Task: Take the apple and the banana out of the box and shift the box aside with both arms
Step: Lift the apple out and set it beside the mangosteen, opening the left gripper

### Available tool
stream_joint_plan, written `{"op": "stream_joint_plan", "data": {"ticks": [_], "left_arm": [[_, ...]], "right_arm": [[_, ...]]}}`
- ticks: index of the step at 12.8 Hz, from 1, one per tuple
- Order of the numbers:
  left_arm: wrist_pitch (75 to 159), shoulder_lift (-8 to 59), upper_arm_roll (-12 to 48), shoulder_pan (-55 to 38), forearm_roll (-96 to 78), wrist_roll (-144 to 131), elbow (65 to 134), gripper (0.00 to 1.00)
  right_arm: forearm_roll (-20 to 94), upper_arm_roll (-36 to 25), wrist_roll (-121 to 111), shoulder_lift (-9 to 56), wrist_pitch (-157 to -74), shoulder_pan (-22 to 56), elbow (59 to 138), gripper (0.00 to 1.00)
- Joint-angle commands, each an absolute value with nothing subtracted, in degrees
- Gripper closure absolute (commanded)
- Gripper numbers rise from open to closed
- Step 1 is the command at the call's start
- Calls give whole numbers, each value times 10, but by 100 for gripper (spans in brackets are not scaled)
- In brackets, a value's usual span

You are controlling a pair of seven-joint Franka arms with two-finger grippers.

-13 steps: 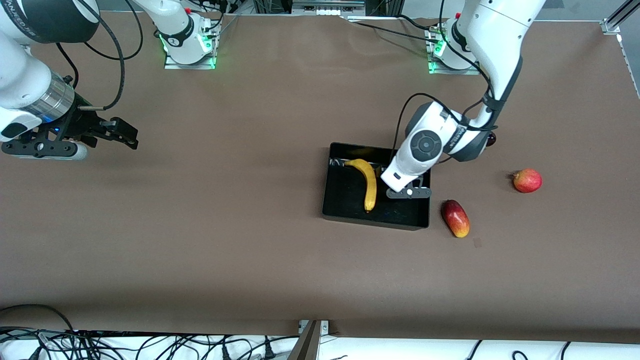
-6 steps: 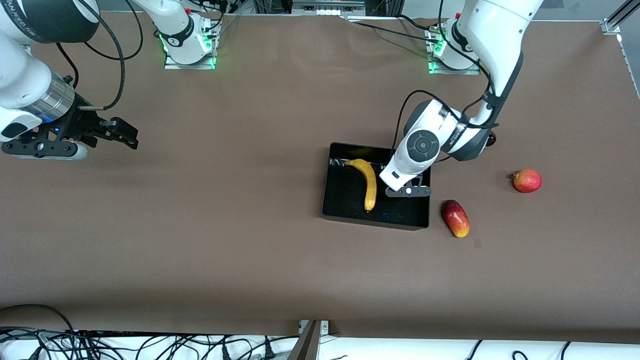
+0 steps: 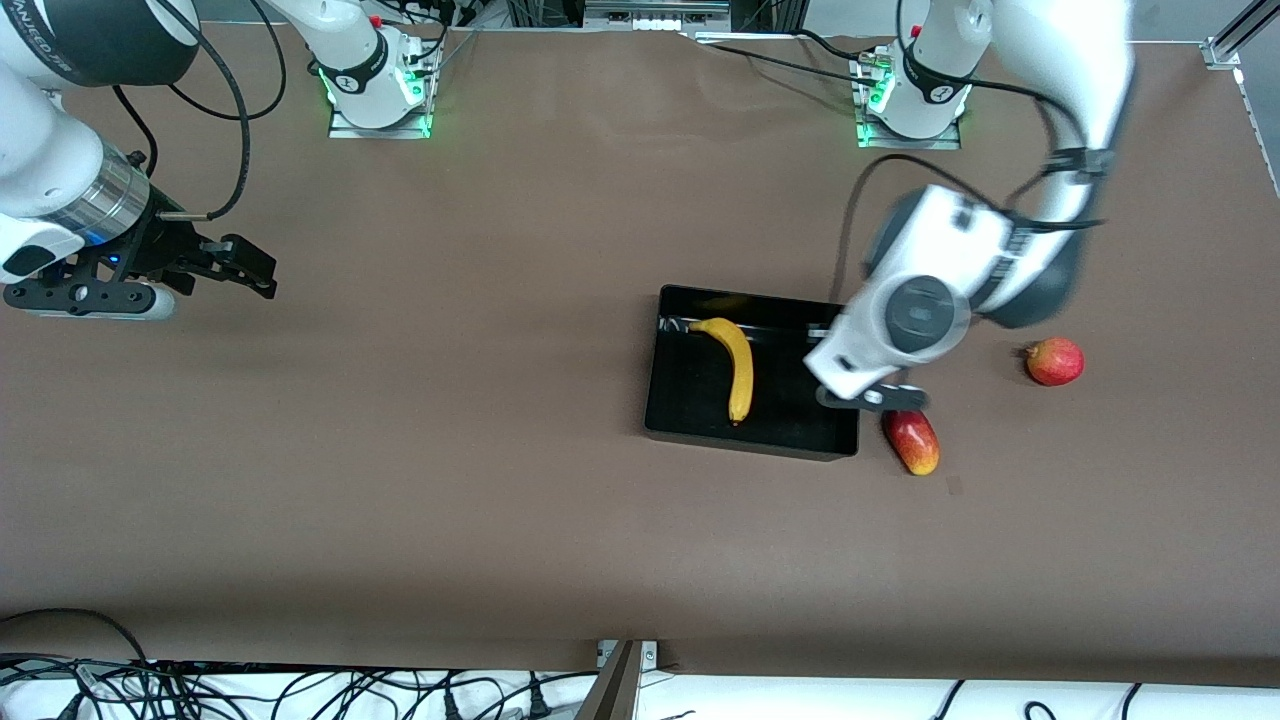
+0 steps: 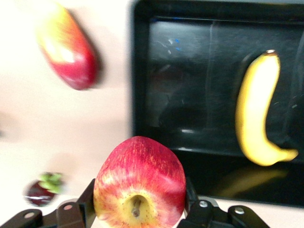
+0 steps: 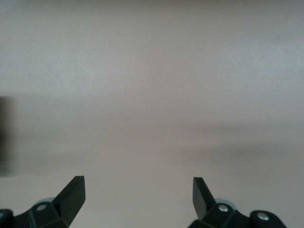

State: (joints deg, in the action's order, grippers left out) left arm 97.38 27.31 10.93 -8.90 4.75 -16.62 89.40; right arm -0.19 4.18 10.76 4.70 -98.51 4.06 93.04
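Observation:
The black tray (image 3: 750, 440) sits mid-table with the yellow banana (image 3: 738, 368) lying in it. My left gripper (image 3: 870, 398) hangs over the tray's wall at the left arm's end, beside the mango. In the left wrist view it (image 4: 138, 202) is shut on the red apple (image 4: 140, 185) with yellowish streaks, stem dimple facing the camera. The tray (image 4: 140, 71) and banana (image 4: 260, 118) show there too. The apple is hidden under the wrist in the front view. My right gripper (image 3: 250, 268) waits open and empty over bare table at the right arm's end (image 5: 138, 190).
An oblong red-and-yellow mango (image 3: 915, 440) lies just outside the tray and also shows in the left wrist view (image 4: 66, 52). A round red-orange fruit (image 3: 1055, 361) lies toward the left arm's end. A small dark fruit with green leaves (image 4: 42, 190) lies on the table.
My left arm has swung from over the tray's inside toward the left arm's end, now over the tray's wall next to the mango. The right arm has not moved.

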Motion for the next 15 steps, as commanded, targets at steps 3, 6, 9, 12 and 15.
{"op": "stream_joint_plan", "data": {"ticks": [3,6,9,12,15], "left_arm": [[986,224,115,17,59,-5,997,84],[1164,158,115,51,59,53,1181,84],[1333,155,114,52,62,54,1297,79],[1350,168,114,52,62,54,1304,45],[1347,165,114,52,62,54,1296,0]], "right_arm": [[-10,45,109,47,-979,40,924,0],[-10,45,108,47,-979,40,924,0],[-10,45,108,47,-979,40,924,0],[-10,45,108,47,-979,40,924,0],[-10,45,108,47,-979,40,923,0]]}}
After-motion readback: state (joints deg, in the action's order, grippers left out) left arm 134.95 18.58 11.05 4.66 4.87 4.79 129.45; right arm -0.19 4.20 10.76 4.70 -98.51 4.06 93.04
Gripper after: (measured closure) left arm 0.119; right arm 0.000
